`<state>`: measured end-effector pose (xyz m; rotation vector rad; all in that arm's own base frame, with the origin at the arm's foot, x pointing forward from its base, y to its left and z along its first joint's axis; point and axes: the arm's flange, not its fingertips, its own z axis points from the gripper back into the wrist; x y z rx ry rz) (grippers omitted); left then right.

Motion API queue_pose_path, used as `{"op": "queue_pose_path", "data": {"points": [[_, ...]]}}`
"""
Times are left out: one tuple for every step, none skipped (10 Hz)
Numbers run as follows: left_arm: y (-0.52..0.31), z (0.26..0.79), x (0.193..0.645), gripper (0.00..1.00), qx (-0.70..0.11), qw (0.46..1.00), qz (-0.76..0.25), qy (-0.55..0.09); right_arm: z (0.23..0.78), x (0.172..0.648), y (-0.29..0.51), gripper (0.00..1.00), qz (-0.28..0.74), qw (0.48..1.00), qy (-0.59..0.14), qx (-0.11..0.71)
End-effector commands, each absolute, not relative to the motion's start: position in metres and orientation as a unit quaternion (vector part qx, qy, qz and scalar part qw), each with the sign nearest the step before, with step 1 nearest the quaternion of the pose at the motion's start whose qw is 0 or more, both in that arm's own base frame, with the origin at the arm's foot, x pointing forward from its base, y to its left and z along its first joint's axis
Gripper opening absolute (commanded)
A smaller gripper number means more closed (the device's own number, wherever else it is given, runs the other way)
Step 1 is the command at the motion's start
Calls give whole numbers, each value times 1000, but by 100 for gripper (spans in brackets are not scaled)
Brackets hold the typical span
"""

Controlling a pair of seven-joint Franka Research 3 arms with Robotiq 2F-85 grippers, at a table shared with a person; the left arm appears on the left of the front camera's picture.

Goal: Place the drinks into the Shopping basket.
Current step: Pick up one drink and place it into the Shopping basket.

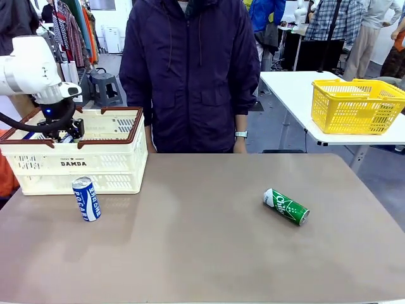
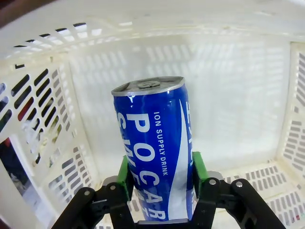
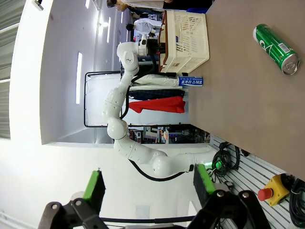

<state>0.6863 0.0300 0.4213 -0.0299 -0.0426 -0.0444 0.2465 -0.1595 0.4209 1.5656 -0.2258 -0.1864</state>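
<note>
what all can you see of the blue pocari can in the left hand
The blue Pocari can is a slim metal can with a silver top and unopened tab, white lettering including "ION SUPPLY DRINK" and a white swoosh. It is inside the cream slotted Shopping basket, gripped on its lower sides between the green pads of the left hand, top end free. Whether it touches the basket is hidden.
</note>
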Motion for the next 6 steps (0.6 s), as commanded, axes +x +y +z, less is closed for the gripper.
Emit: {"op": "queue_pose_path", "data": {"points": [[29, 429, 688, 100, -7, 1000, -15, -21, 428, 247, -159, 100, -91, 692, -98, 709], [29, 429, 689, 100, -6, 1000, -16, -21, 428, 247, -159, 100, -91, 692, -98, 709], [30, 431, 688, 100, -5, 1000, -17, -22, 428, 247, -159, 100, -91, 692, -98, 709], [30, 437, 687, 100, -6, 999, -16, -29, 428, 247, -159, 100, -91, 692, -98, 709], [34, 450, 683, 100, -14, 999, -18, -38, 428, 247, -159, 100, -91, 692, -98, 709], [38, 471, 674, 100, -35, 998, -22, -52, 428, 247, -159, 100, -91, 692, -98, 709]]}}
